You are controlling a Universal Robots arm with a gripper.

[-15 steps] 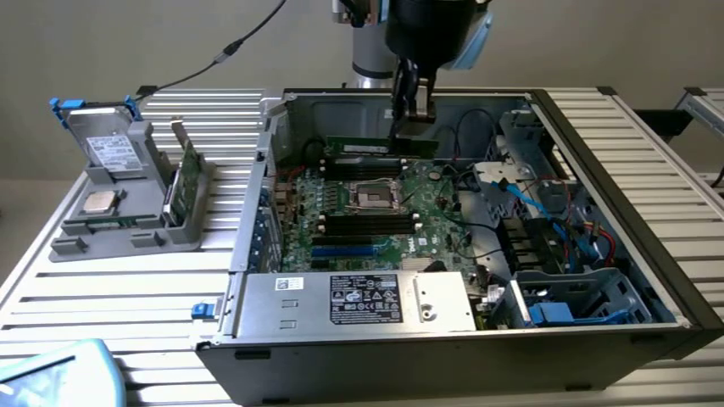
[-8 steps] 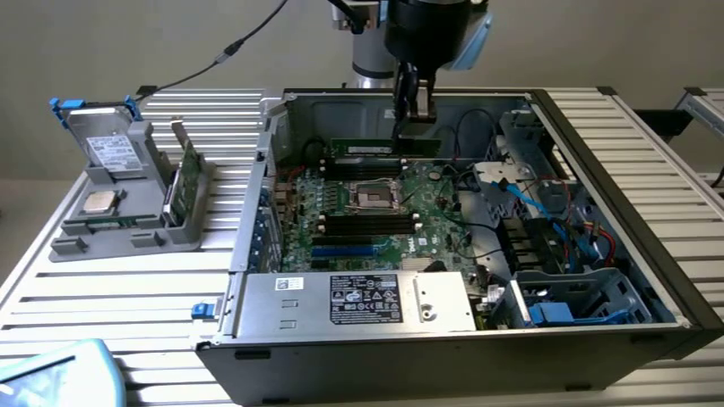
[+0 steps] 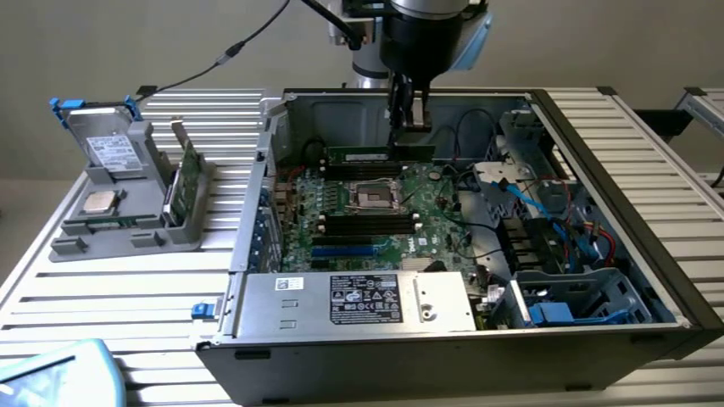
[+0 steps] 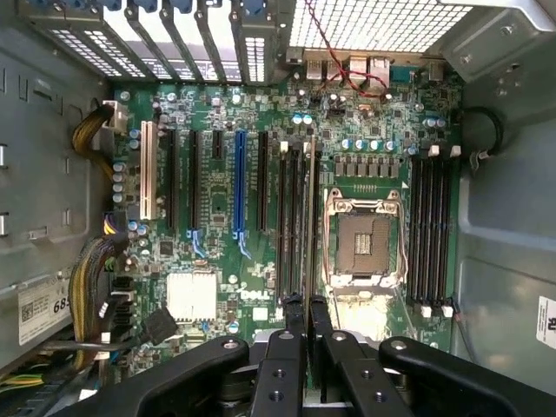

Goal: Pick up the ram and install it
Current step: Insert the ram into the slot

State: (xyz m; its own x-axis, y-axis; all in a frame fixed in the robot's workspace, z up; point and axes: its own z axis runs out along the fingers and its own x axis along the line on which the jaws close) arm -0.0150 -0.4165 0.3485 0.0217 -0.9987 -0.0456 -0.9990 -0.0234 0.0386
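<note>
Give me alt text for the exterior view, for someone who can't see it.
The robot arm's jaws grip the ram, a green stick held level over the motherboard inside an open computer case. On the exterior view's left, a grey holder with spare parts sits on the slatted table.

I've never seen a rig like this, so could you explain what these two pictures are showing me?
A robot arm is working inside an open computer case that sits on a slatted table. One picture comes from a camera off to the side. The other comes from a camera on the arm's wrist, looking past the gripper down onto the motherboard. The jaws are shut on the ram stick, a thin green board, held on edge at the black memory slots beside the processor socket. Whether it is seated, I cannot tell. At the exterior view's left, a grey holder carries other parts, including a green card.
</note>
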